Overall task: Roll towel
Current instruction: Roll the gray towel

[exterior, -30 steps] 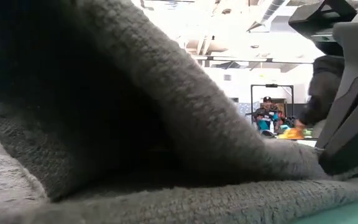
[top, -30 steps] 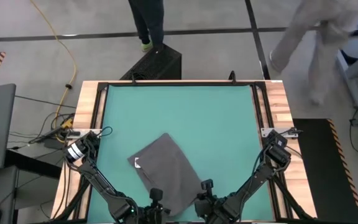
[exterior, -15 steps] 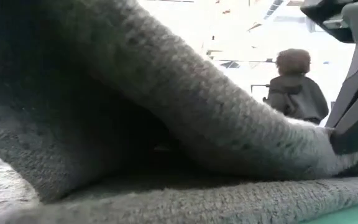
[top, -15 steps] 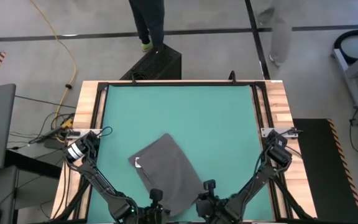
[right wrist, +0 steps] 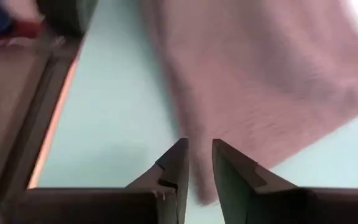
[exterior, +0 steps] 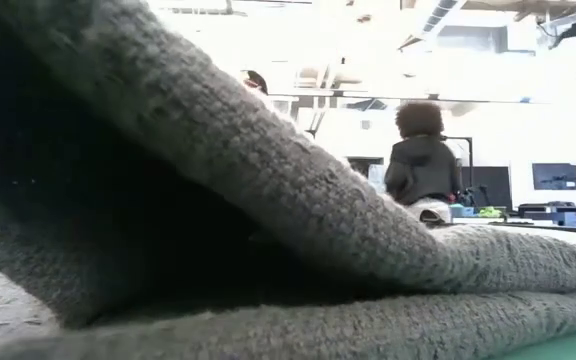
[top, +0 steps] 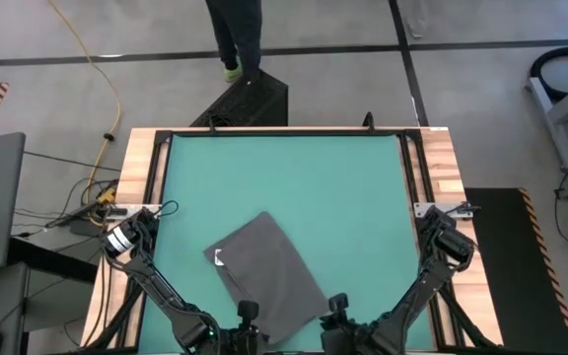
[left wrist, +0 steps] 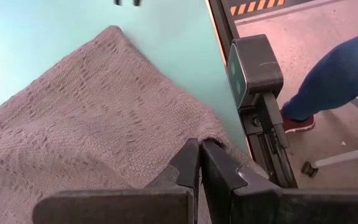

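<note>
Beyond the table (top: 440, 168) we see a grey floor with a yellow cable (top: 97, 59) and a person's legs (top: 235, 35) at twelve o'clock, and on the table's green mat (top: 294, 182) the towel (top: 269, 271) lies flat toward six o'clock, its white tag (top: 217, 258) on its nine o'clock edge. Our left pincer (left wrist: 199, 163) sits at the towel's six o'clock corner, clenched on a pinch of the fabric, and in the low view a fold of the cloth is lifted. Our right pincer (right wrist: 197, 155) is at five o'clock just beside the towel's edge, fingers slightly parted and holding nothing.
</note>
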Available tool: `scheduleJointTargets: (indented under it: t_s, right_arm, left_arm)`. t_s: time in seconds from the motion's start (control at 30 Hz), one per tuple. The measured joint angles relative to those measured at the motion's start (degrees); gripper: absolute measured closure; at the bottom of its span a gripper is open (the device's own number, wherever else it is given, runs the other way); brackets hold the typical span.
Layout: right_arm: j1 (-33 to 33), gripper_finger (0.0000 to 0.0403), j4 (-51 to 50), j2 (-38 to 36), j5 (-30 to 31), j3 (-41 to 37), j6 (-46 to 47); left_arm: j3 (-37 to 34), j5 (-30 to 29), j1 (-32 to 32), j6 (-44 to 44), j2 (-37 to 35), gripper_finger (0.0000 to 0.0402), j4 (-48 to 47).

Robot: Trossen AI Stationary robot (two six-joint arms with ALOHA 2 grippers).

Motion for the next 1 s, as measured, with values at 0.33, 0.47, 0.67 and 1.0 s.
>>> scheduleJointTargets:
  t_s: [0.33, 0.47, 0.67, 1.0]
  right_arm:
    - [-2.38, 0.0334, 5.62, 4.78, 9.19, -2.25, 5.50]
    - [-2.18, 0.0344, 6.04, 6.29, 8.24, -2.16, 5.28]
    - [-2.78, 0.0346, 5.43, 7.42, 5.32, -2.18, 6.19]
    - [-3.03, 0.0347, 2.51, 7.19, 4.68, 0.34, 3.73]
  left_arm:
    - [0.00, -0.01, 0.23, -0.79, -0.01, 0.0401, 0.00]
    - [0.00, 1.27, 0.23, -1.65, 0.00, 0.0401, -0.02]
    - [-0.02, 3.55, 0.48, -2.51, 0.00, 0.0401, 0.02]
    - [1.17, 5.83, -0.01, -3.06, -0.02, 0.0401, -1.90]
